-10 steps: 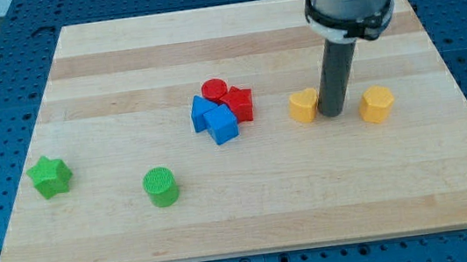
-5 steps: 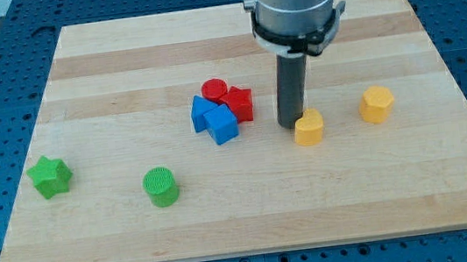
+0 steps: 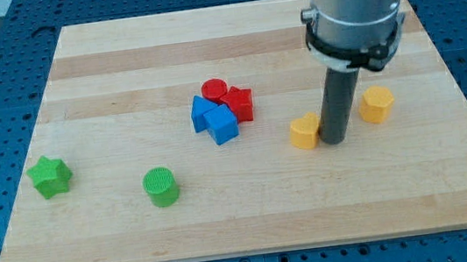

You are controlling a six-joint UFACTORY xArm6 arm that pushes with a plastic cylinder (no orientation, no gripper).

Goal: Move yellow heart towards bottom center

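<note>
The yellow heart [image 3: 305,131] lies on the wooden board [image 3: 251,208], right of centre. My tip [image 3: 334,141] rests on the board right against the heart's right side. A yellow hexagon [image 3: 377,103] lies just to the right of the rod and a little higher in the view, apart from it.
A cluster sits left of the heart: a red cylinder [image 3: 214,90], a red star [image 3: 238,104] and two blue blocks [image 3: 215,120]. A green cylinder [image 3: 160,187] and a green star [image 3: 49,176] lie at the lower left. The board's bottom edge runs near the view's bottom.
My rod moved from the heart's upper left to its right side. The heart shifted slightly left and down in the view.
</note>
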